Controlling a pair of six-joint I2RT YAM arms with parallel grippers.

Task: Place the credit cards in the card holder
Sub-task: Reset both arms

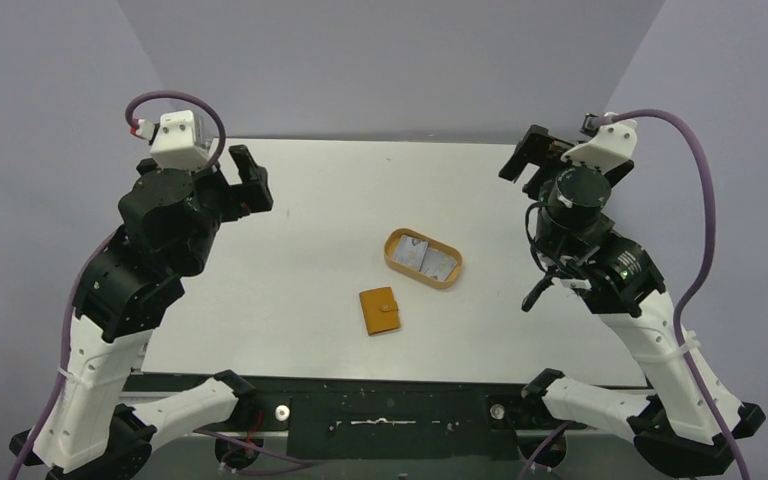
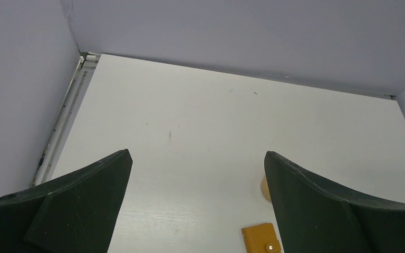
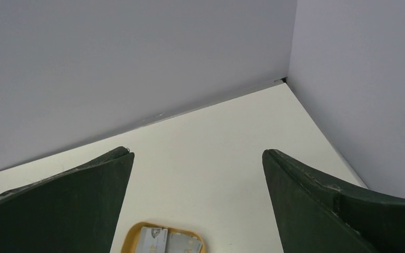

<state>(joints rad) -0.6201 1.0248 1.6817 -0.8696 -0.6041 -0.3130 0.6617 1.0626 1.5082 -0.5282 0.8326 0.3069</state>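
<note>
The orange-brown card holder [image 1: 380, 310] lies closed on the white table near the front middle, snap tab to the right; it also shows in the left wrist view [image 2: 262, 239]. Two pale grey credit cards [image 1: 424, 258] lie side by side in an oval tan-rimmed tray [image 1: 395, 238] just behind it; the cards also show in the right wrist view [image 3: 167, 242]. My left gripper [image 1: 245, 178] is open and empty, raised at the back left. My right gripper [image 1: 527, 160] is open and empty, raised at the back right. Both are far from the holder and cards.
Grey walls close the table at the back and sides. The tray rim [image 3: 128, 240] shows at the bottom of the right wrist view, and its edge [image 2: 264, 188] peeks beside my left gripper's right finger. The table's front edge carries the arm bases.
</note>
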